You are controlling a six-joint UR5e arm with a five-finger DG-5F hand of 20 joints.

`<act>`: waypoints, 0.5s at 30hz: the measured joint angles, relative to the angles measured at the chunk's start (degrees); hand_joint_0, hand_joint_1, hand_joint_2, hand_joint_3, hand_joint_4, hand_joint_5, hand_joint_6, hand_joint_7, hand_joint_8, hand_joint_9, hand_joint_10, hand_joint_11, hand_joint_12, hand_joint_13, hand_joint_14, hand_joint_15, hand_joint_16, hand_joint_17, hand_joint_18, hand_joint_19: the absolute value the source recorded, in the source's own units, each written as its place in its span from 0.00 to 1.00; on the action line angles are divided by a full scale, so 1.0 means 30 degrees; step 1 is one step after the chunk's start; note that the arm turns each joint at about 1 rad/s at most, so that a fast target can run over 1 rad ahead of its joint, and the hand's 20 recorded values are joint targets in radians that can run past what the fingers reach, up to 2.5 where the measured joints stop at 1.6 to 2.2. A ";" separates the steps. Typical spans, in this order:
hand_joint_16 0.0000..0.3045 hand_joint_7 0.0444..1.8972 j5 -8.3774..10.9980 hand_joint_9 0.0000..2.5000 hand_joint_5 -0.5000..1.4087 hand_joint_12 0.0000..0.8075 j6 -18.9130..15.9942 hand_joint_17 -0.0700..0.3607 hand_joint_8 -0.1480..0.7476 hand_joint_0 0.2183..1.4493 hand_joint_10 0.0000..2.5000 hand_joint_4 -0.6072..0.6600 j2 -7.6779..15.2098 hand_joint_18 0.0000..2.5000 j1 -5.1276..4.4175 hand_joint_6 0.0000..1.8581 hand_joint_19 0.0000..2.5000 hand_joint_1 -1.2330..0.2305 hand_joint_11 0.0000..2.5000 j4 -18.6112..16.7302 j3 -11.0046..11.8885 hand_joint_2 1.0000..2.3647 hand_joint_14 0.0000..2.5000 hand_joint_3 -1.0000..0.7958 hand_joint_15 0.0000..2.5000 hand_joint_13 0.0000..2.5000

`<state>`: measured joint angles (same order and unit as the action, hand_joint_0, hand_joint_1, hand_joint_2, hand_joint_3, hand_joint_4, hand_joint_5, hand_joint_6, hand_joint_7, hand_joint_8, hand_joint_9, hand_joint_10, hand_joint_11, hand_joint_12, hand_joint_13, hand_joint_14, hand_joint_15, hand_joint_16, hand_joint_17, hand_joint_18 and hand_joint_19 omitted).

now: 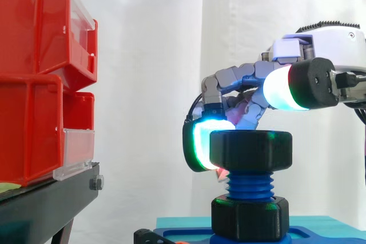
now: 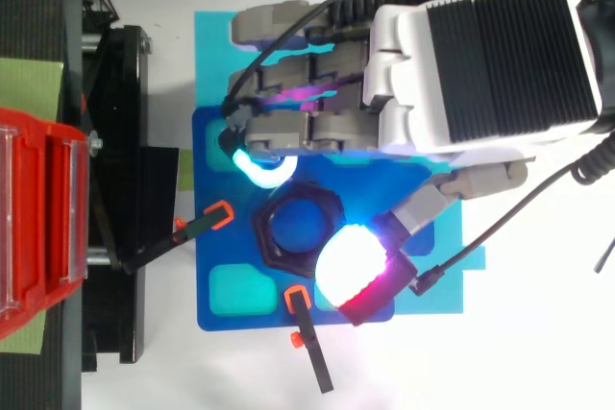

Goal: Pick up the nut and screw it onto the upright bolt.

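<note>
nut (image 1: 250, 148) black | bolt (image 1: 250, 187) blue | robot hand (image 2: 423, 84) grey-white | pads (image 2: 351, 261) glowing cyan and white | bins (image 1: 40, 72) red | curtain (image 1: 148, 84) white | base plate (image 2: 216, 266) blue

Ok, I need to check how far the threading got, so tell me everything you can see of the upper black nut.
The nut is black, plastic-looking and hexagonal, sitting level at the top of the upright blue bolt, whose end shows in its hole from above. Bare threads separate it from a second black nut at the base. The hand curls round it, a cyan-glowing pad against its side.
</note>
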<state>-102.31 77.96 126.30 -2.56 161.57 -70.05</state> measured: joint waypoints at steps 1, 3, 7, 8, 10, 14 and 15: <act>0.04 0.80 -0.0063 0.37 0.26 0.22 0.0000 0.22 0.43 0.23 0.00 0.58 -0.0001 0.09 0.0051 0.28 0.00 0.73 0.00 0.0000 -0.0001 0.00 0.00 0.28 0.00 0.26; 0.04 0.77 -0.0210 0.37 0.26 0.22 0.0000 0.22 0.43 0.23 0.00 0.58 -0.0013 0.10 0.0164 0.29 0.00 0.73 0.00 -0.0005 0.0000 0.00 0.00 0.28 0.00 0.27; 0.03 0.70 -0.0707 0.40 0.27 0.20 0.0000 0.21 0.44 0.23 0.00 0.57 -0.0006 0.13 0.0514 0.32 0.00 0.74 0.00 -0.0008 -0.0001 0.00 0.00 0.28 0.00 0.30; 0.03 0.67 -0.0864 0.42 0.27 0.19 0.0000 0.21 0.43 0.23 0.00 0.56 -0.0005 0.15 0.0605 0.34 0.00 0.74 0.00 -0.0008 0.0000 0.00 0.00 0.28 0.00 0.31; 0.02 0.64 -0.1251 0.45 0.27 0.18 0.0000 0.20 0.43 0.24 0.00 0.56 -0.0008 0.17 0.0812 0.35 0.00 0.74 0.00 -0.0016 0.0000 0.00 0.00 0.28 0.00 0.33; 0.02 0.73 -0.1866 0.47 0.28 0.18 0.0000 0.20 0.42 0.24 0.00 0.58 -0.0004 0.18 0.1191 0.30 0.00 0.74 0.00 -0.0066 0.0092 0.00 0.00 0.28 0.00 0.34; 0.03 0.77 -0.1935 0.46 0.28 0.19 0.0000 0.20 0.43 0.23 0.00 0.59 -0.0004 0.17 0.1236 0.27 0.00 0.74 0.00 -0.0061 0.0140 0.00 0.00 0.28 0.00 0.33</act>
<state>-108.11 77.96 126.29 1.15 161.39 -69.63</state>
